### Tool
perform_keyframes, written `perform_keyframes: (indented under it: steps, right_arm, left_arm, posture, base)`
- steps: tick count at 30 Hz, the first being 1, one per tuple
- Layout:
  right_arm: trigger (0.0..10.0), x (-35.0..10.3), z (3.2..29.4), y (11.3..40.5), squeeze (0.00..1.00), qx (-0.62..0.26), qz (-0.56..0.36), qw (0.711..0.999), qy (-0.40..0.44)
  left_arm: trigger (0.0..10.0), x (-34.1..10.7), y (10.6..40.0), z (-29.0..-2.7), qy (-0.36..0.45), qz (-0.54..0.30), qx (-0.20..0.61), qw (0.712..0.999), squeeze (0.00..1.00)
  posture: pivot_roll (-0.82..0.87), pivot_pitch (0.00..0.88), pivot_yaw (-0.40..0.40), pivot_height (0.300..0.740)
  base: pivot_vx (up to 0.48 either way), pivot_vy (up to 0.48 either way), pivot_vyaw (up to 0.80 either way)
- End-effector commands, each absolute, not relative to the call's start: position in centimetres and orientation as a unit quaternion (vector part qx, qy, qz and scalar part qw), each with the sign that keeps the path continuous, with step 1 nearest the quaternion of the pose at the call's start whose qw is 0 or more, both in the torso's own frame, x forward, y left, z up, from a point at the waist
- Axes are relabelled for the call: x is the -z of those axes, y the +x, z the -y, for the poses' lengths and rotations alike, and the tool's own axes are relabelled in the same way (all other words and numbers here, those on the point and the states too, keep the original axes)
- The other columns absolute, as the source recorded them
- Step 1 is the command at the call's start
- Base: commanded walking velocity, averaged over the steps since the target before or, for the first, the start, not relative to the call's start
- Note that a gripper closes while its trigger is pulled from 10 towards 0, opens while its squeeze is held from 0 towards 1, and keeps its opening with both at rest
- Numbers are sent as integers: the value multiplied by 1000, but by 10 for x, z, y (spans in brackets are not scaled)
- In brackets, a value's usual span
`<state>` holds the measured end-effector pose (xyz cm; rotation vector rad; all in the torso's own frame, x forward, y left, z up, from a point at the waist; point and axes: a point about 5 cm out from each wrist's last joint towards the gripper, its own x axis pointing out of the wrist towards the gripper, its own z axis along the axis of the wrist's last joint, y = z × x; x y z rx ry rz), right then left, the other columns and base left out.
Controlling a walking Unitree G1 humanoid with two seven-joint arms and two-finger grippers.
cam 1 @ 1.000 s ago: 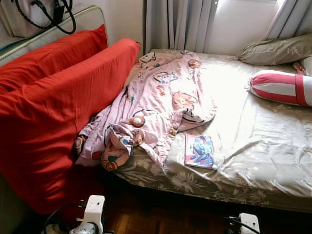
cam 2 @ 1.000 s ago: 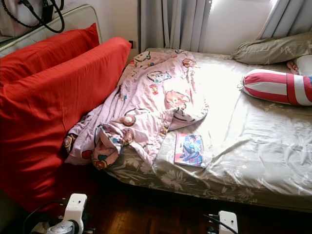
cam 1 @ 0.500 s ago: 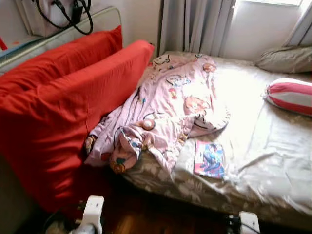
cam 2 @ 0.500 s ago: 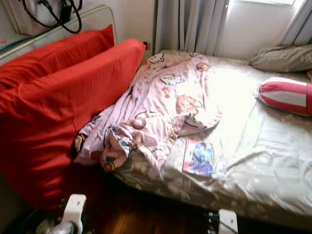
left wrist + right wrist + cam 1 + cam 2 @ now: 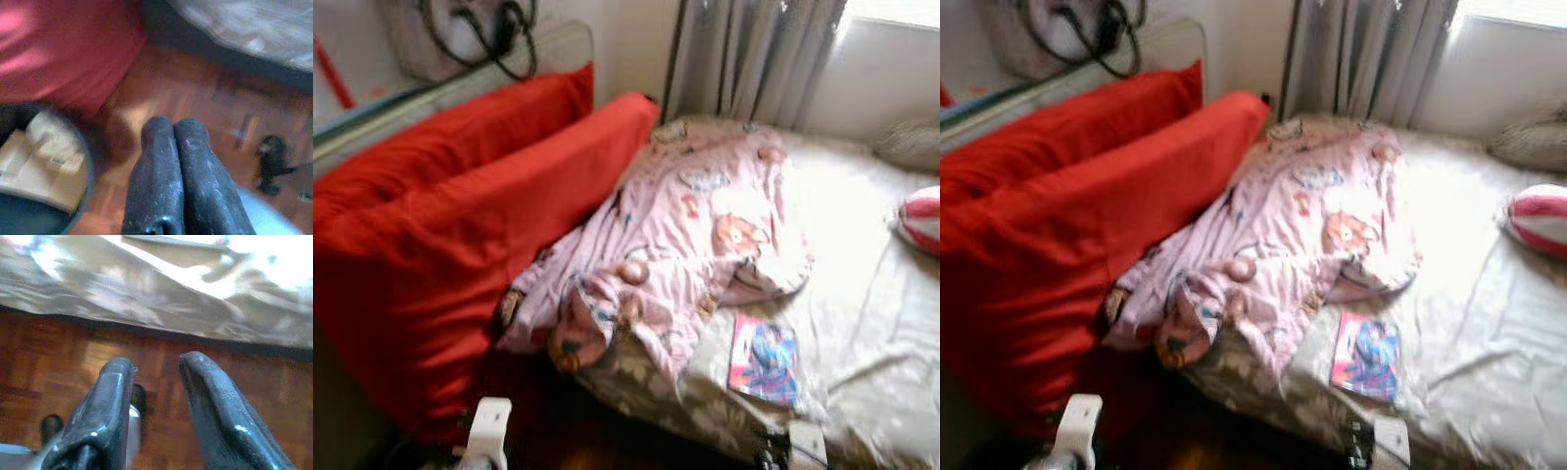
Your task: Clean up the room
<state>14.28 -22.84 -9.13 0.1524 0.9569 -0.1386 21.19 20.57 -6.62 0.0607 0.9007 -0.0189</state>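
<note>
We see the blanket (image 5: 690,245), pink with cartoon prints, lying rumpled across the bed (image 5: 862,323), its bunched end spilling over the bed's edge at about 7 o'clock from its middle. At 4 o'clock from the blanket, just beside its fold, a magazine (image 5: 765,359) lies flat on the sheet; its cover is too blurred for us to read any writing. A striped bolster (image 5: 922,217) sits at 3 o'clock, well apart, and a pillow (image 5: 1532,144) lies beyond it. Two red cushions (image 5: 460,245) lean at 9 o'clock, touching the blanket's side.

Against the earlier frames the whole scene has slid rightward and grown softer with blur, so our camera has turned; the things themselves lie as they did.

Our left gripper (image 5: 173,129) hangs over the wood floor (image 5: 195,98) with its fingers pressed together, empty, near a dark bin (image 5: 44,171) holding cardboard packaging. Our right gripper (image 5: 156,367) hangs by the bed's edge, fingers parted and holding nothing.
</note>
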Motion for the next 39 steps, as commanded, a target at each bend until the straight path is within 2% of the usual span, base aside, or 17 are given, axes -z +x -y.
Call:
perform_keyframes:
  steps: [1, 4, 11, 21, 31, 39]
  right_arm:
    - [10000, 87, 227, 155, 0, 65, -443, 891, 74]
    - [10000, 87, 227, 155, 0, 67, -443, 891, 76]
    - [10000, 87, 227, 155, 0, 69, -445, 890, 77]
    - [10000, 85, 227, 157, 0, 77, -423, 898, 87]
    - [10000, 80, 225, 161, 0, 64, -379, 918, 101]
    - [10000, 83, 224, 149, 0, 72, -362, 922, 117]
  left_arm:
    - [10000, 64, 213, -213, 39, -433, 4, 900, 0]
    - [10000, 64, 212, -213, 39, -433, 5, 900, 0]
    - [10000, 64, 213, -213, 38, -433, 3, 900, 0]
    - [10000, 64, 213, -213, 34, -431, 1, 902, 0]
    - [10000, 62, 214, -214, 17, -396, -28, 918, 0]
    - [10000, 67, 203, -214, 7, -393, -38, 919, 0]
  posture:
    - [80, 0, -31, 740]
    - [81, 0, -32, 740]
    - [83, 0, -33, 740]
    - [84, 0, -27, 740]
    - [78, 0, -25, 740]
    - [63, 0, -15, 740]
  base:
    - [330, 0, 0]
    - [333, 0, 0]
    - [325, 0, -668]
    - [0, 0, -101]
    - [0, 0, 0]
    - [0, 0, 0]
